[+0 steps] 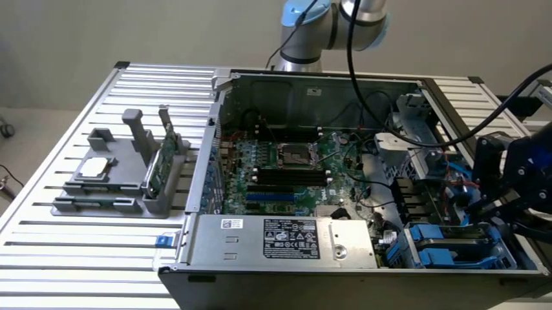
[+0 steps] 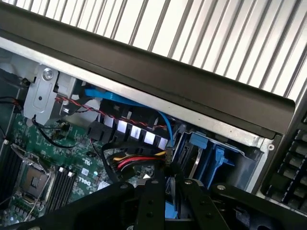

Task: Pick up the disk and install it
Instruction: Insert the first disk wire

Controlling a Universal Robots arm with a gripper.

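The flat silver-grey disk in blue plastic rails (image 1: 456, 244) sits in the open grey metal computer case's (image 1: 285, 97) drive bay, just below the black gripper (image 1: 485, 210). Whether the gripper is gripping cannot be told. Beside the case, a grey plastic tray (image 1: 112, 208) holds a square silver chip (image 1: 93, 168) and a green card (image 1: 164, 158).

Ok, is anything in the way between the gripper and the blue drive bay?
Possibly. A red, yellow and black cable bundle is right by the gripper, its plug close beside the blue drive bay. Nothing else visible stands between them.

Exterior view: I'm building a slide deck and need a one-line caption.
The gripper hovers above the blue drive bay of an open computer case on a slatted table.
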